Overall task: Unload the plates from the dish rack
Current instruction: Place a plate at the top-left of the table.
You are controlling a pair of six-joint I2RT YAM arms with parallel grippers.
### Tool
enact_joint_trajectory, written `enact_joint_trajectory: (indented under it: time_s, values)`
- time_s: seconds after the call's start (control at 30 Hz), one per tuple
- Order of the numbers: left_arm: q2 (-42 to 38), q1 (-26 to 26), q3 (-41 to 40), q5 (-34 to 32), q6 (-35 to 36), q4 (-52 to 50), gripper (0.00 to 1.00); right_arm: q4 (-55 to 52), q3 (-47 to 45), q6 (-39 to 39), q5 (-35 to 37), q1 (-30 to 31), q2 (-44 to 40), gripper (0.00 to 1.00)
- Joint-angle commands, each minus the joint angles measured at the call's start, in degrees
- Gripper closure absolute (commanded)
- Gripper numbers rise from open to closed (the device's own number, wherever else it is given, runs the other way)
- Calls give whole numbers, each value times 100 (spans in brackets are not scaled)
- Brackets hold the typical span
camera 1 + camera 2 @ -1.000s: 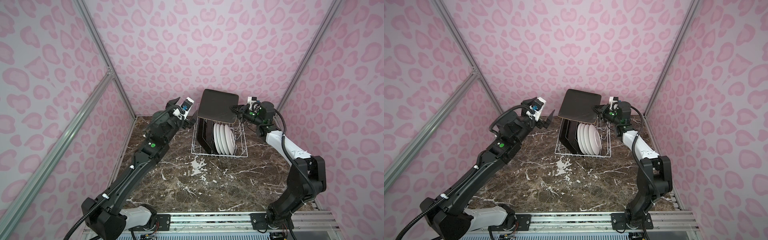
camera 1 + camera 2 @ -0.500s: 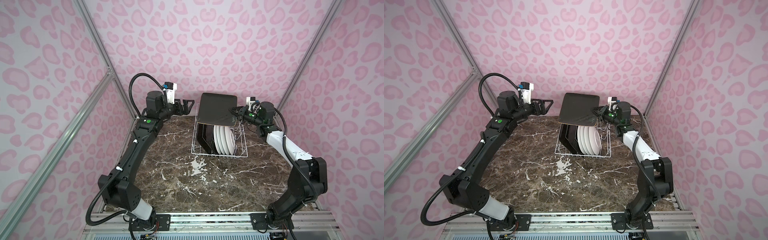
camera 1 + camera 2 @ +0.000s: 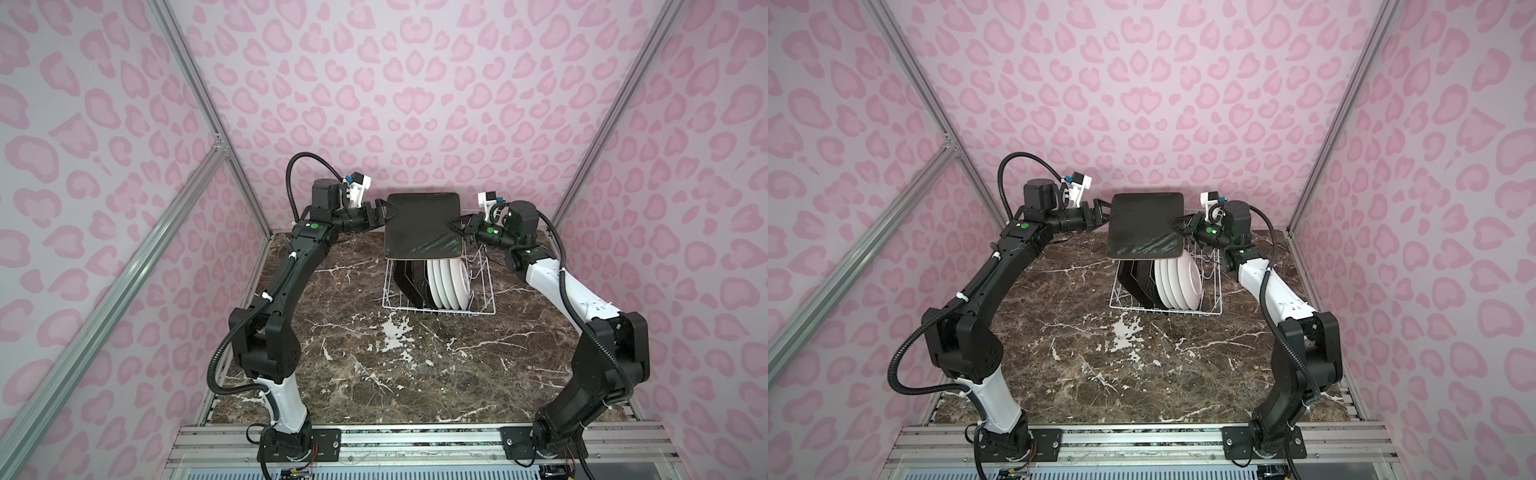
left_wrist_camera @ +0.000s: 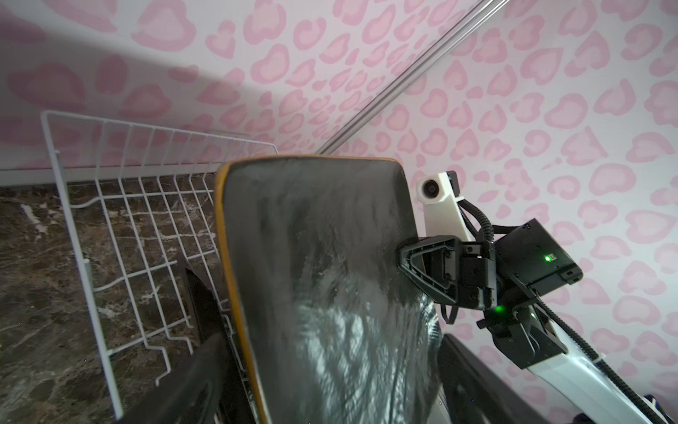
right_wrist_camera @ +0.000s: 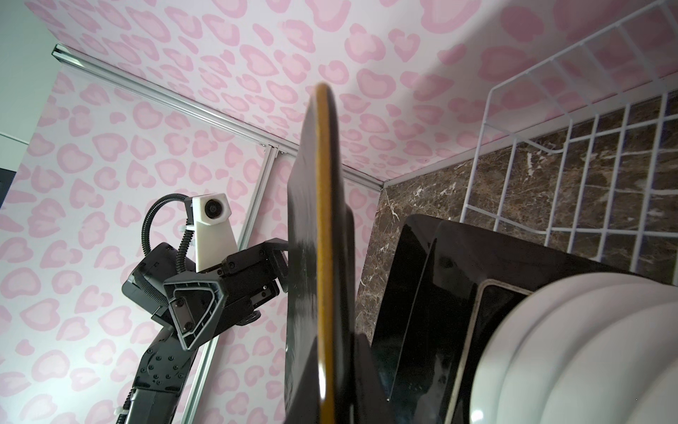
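pinching square plate edge, right fingers

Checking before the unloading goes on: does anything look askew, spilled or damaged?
The two dark square plates in the rack sit tilted, not upright like the white plates beside them. The lifted plate in the right tool looks intact. Nothing looks spilled.
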Motion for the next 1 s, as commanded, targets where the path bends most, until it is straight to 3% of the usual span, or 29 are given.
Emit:
enact_joint_trajectory:
  time_s: [0.0, 0.2, 0.8, 0.97]
  values:
    - [57, 10, 73, 427, 77, -288, 11, 673, 73, 16, -118, 38, 35, 100]
    - [49, 6, -132, 830, 202, -425, 20, 854, 88, 15, -70, 107, 140, 100]
    - [-84, 3, -606, 1032, -19, -41, 70, 1710, 65, 358, 21, 258, 430, 100]
    - [-83, 2, -632, 1153, -209, 208, 76, 1676, 38, 358, -83, 267, 470, 100]
